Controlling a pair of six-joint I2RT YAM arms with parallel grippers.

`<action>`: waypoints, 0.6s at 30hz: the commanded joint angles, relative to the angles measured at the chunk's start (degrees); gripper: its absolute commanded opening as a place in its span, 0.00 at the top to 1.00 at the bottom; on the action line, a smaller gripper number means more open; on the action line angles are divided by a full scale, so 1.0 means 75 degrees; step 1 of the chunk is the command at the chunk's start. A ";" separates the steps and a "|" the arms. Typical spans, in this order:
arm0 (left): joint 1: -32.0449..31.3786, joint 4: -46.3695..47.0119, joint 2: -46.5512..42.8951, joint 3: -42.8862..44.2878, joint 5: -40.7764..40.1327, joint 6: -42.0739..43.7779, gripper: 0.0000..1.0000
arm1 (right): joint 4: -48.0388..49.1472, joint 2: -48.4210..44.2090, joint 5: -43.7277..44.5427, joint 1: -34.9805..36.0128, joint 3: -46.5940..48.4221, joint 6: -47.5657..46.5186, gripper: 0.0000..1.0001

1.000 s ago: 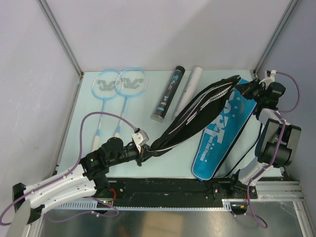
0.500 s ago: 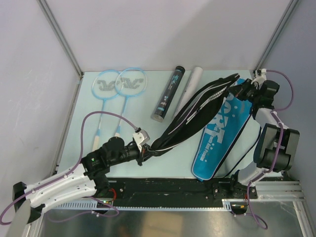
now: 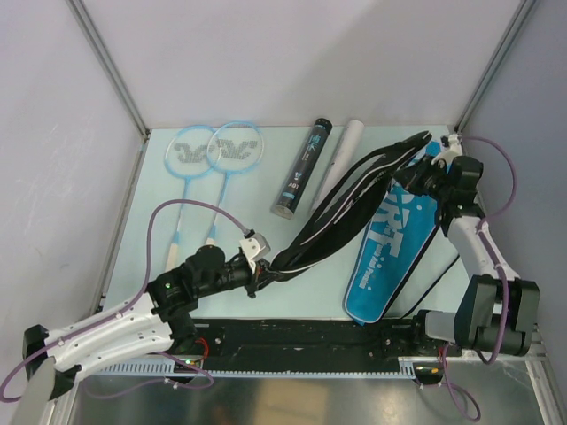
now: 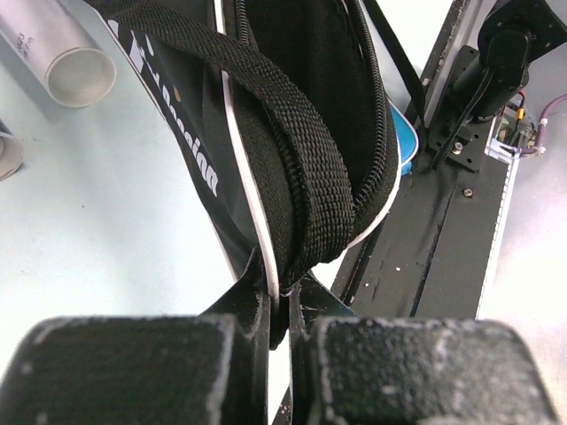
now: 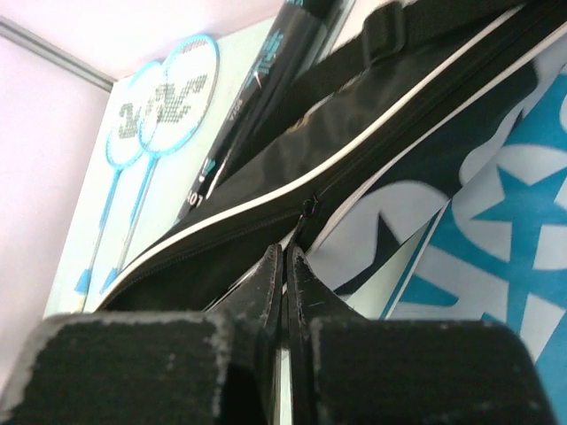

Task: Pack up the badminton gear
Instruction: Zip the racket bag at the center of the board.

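left fingers [image 3: 258, 275] and right fingers [image 3: 423, 173] clamp black bag [image 3: 306, 243], stretched near-left to far-right.

Pale blue-green table [image 3: 266, 177] enclosed by plain lavender-white back wall [image 3: 292, 53] and side wall [image 3: 44, 177]; grey metal posts [image 3: 108, 66] mark the corners; black rail [image 3: 301, 336] along the near edge.

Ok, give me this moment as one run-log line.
left gripper: shut on black bag narrow end | right gripper: shut at its zipper, hold unclear | blue bag: lying beside | blue rackets, tubes: unpacked
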 commanded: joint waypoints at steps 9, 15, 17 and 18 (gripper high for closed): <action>0.0055 0.1266 0.0780 0.0584 -0.1362 -0.0457 1.00 | -0.1330 -0.2676 0.0278 0.2565 -0.1435 0.0849 1.00; 0.0021 0.1746 0.1217 0.0703 -0.2278 -0.0772 1.00 | -0.1260 -0.3537 0.1091 0.4265 -0.1811 0.1428 1.00; -0.0006 0.1784 0.1334 0.0767 -0.2496 -0.0806 1.00 | -0.1299 -0.3751 0.1326 0.4853 -0.1829 0.1507 1.00; -0.0023 0.1792 0.1388 0.0790 -0.2577 -0.0814 1.00 | -0.1317 -0.3838 0.1476 0.5098 -0.1832 0.1542 1.00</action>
